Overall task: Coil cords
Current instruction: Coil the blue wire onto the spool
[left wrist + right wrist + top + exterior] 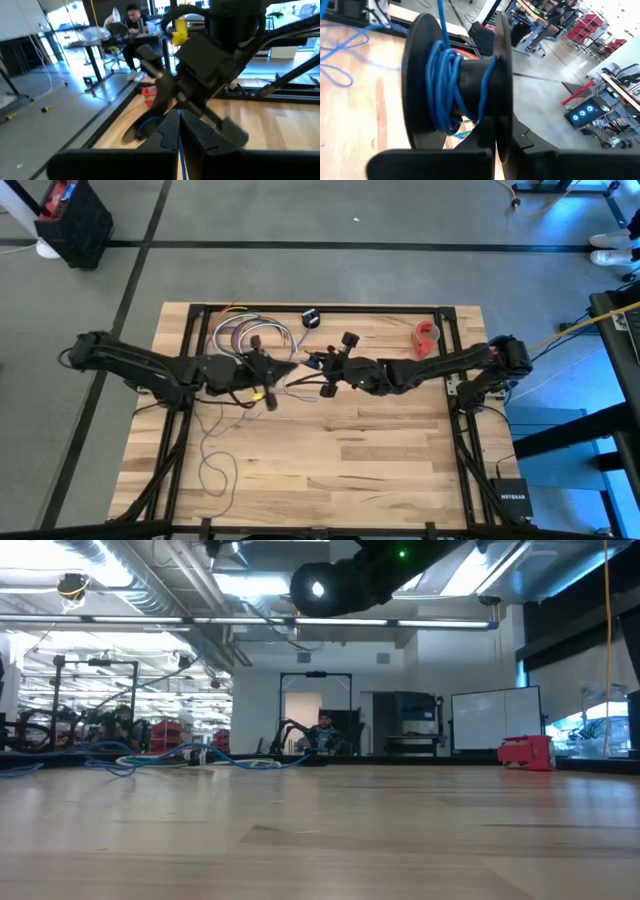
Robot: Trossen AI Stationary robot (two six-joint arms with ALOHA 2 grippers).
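Because the right wrist view looks straight at it, you get your only clear look at the cord (442, 75) there: blue turns wound round the hub of a black spool (470, 77). The spool stands on edge with both flanges upright and its axle about level. One strand leads off the windings and out of that picture.

One flange drops between the fingers of your right hand (495, 145), which is pinched shut on it.

From above you cannot make out the spool, but you see what the wrist camera misses. The loose tail (213, 465) of the cord lies slack on the tabletop (400, 470) on the left arm's side. It trails in wavy loops from the middle toward the edge at the picture's bottom, so its long run goes roughly across the boards.

Your left wrist view shows the left hand (179, 131) with its fingers closed together and a thin blue line of cord between them. The right arm's wrist looms just beyond it.

Overhead, both hands meet near the tabletop's middle. A bundle of coloured wires (250, 335), a separate black disc (310, 318) and a red object (427, 335) lie along the far side.

At tabletop level the left hand doesn't show, only the right hand, dark overhead, and blue strands far off that you cannot assign.
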